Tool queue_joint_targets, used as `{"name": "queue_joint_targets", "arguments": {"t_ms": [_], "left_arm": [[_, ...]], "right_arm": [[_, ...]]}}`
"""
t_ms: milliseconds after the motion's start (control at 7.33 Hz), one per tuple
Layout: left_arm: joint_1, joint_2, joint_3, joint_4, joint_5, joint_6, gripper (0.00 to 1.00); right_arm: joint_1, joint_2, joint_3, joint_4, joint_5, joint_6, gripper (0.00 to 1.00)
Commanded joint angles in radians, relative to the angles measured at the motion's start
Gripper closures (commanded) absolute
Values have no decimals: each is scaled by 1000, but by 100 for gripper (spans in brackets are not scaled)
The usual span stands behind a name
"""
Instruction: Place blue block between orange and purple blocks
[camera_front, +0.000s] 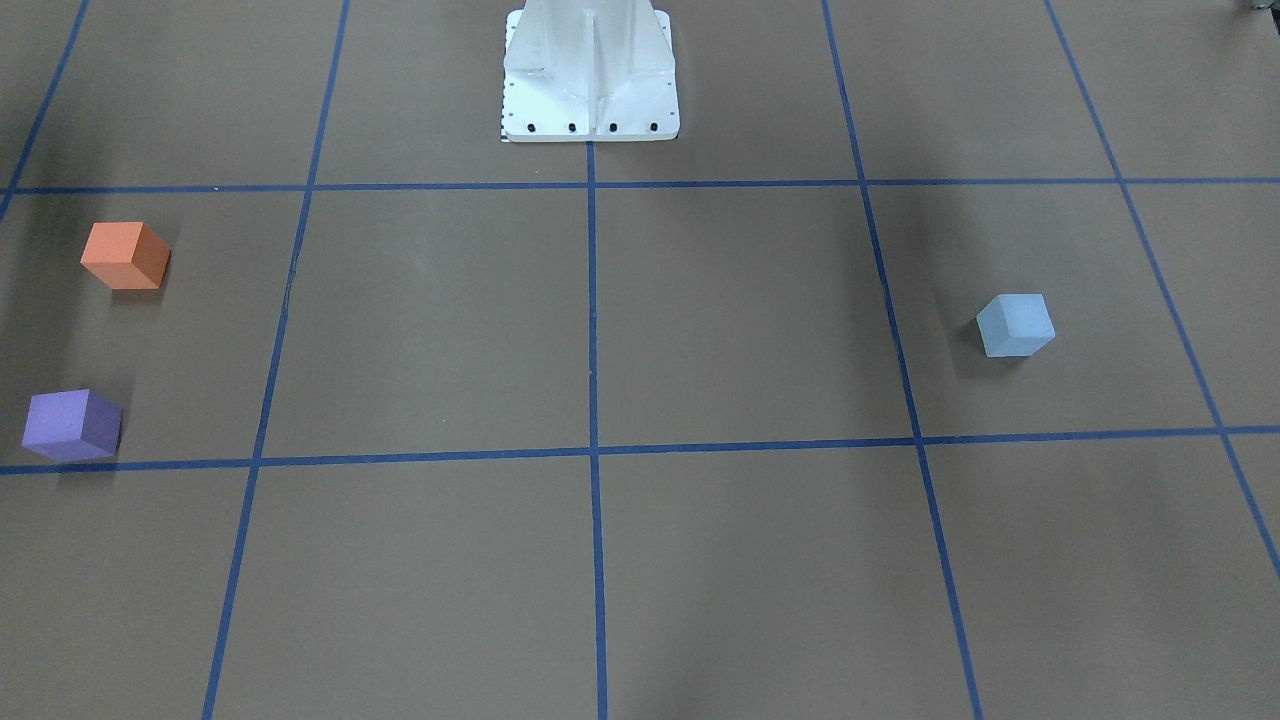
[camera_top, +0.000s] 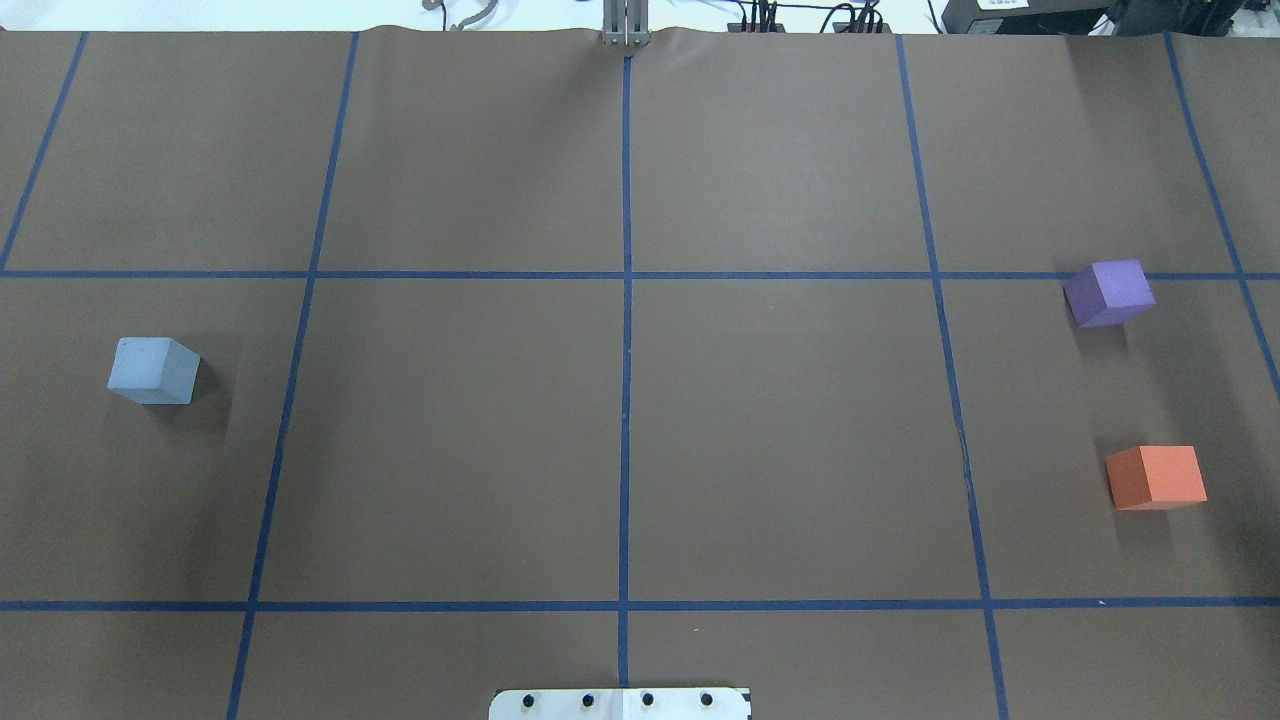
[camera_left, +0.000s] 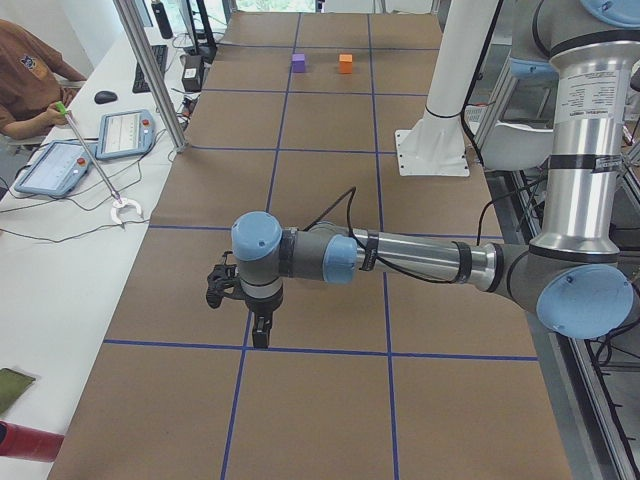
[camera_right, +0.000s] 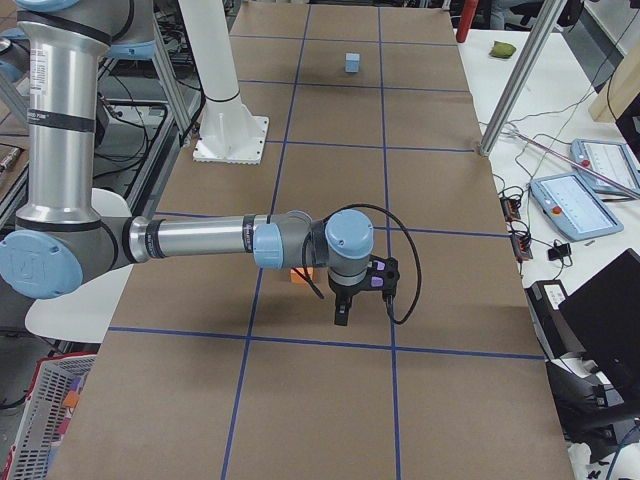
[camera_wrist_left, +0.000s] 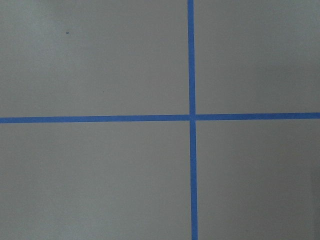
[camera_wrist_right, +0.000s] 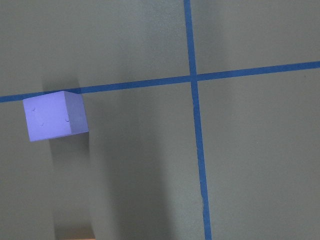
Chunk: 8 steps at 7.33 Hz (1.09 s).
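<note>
From my end, the blue block sits on the brown desk over on the robot's left side, alone in its grid square and well apart from the other two. The purple block and the orange block are both on the robot's right side. The purple one is farther from the robot's base, right at a blue tape line. The orange one is nearer the base, with bare desk between them. The blue block is not yet between them.

The left pincer hangs pointing down over the desk near a tape crossing. Only the side camera catches it, so I cannot tell whether its fingers are apart or together. The right pincer likewise points down, close to the orange block, which its arm partly hides in that side view; I cannot tell its state either. The right wrist camera looks down on the purple block beside a tape crossing, with a sliver of orange at the bottom edge
</note>
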Motion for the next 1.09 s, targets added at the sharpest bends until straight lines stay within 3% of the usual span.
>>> {"name": "queue_joint_targets", "arguments": {"t_ms": [0, 955], "left_arm": [[0, 2, 0, 0, 0, 1, 0], [1, 5, -29, -5, -12, -9, 0]], "right_arm": [[0, 1, 5, 0, 0, 0, 0], [0, 0, 0, -3, 9, 2, 0]]}}
